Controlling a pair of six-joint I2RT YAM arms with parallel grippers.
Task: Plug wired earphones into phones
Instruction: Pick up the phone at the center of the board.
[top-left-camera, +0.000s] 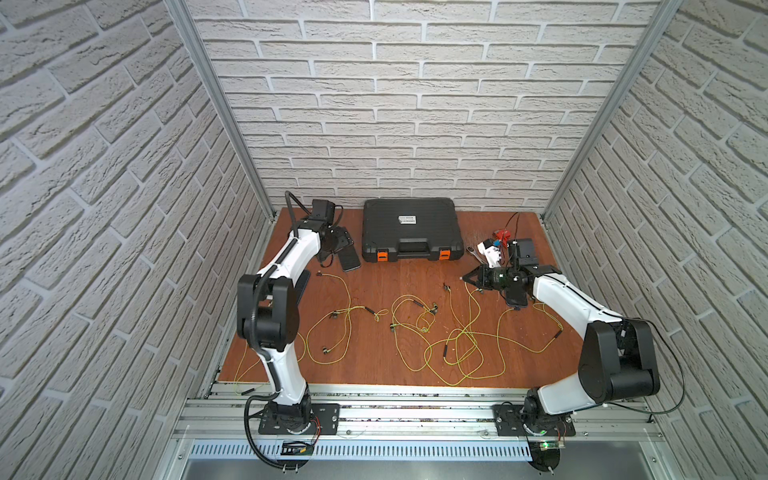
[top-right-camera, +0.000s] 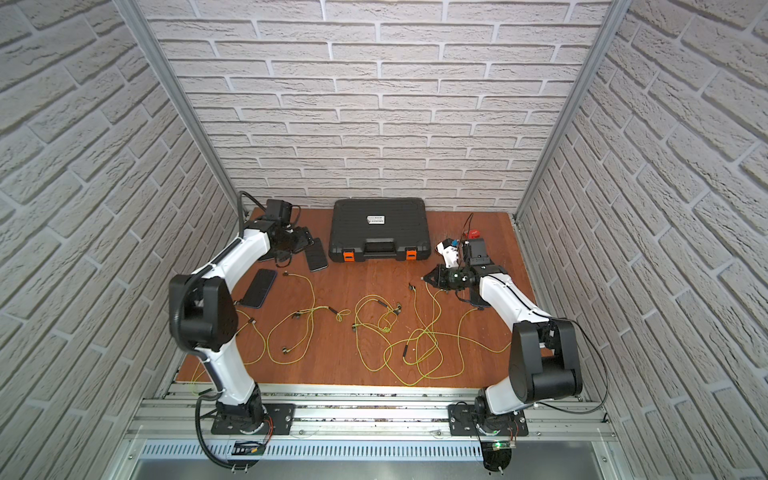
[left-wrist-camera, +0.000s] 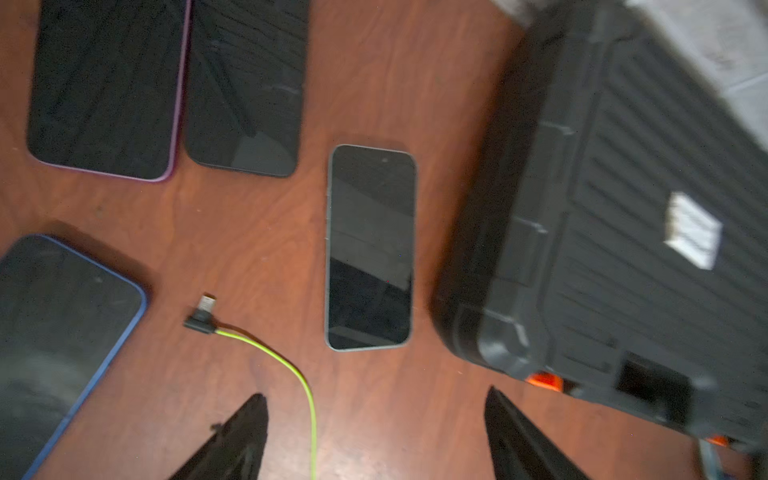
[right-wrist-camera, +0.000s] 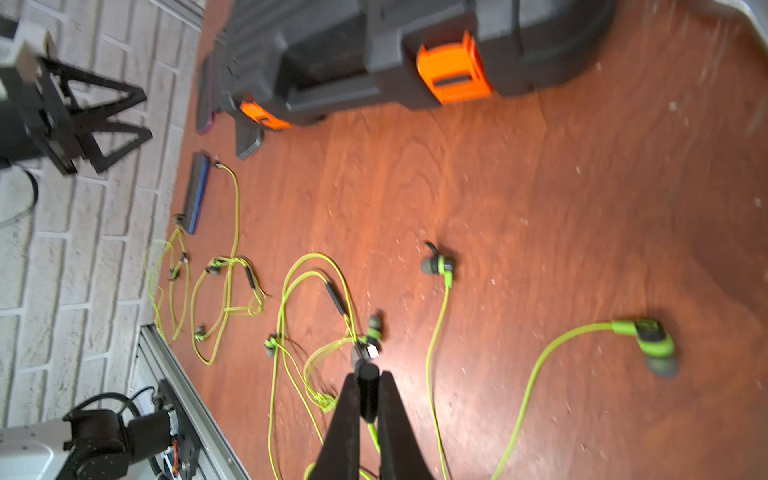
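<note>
The left claw (left-wrist-camera: 376, 392) gapes wide and empty above the table (left-wrist-camera: 415, 83). A yellow-green cord (left-wrist-camera: 286, 365) passes under the gap between its fingers (left-wrist-camera: 241, 436) and ends just ahead in an angled plug (left-wrist-camera: 203, 318) that lies apart from the phones. Beyond lies a grey-edged phone (left-wrist-camera: 370, 249), with three more phones (left-wrist-camera: 104, 83) off to one side and a black case (left-wrist-camera: 623, 208) to the other. The right claw (right-wrist-camera: 369, 376) is pinched on a dark plug (right-wrist-camera: 368, 390); an earbud (right-wrist-camera: 436, 264) lies farther ahead.

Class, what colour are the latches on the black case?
Orange; the latches show best in the right wrist view.
</note>
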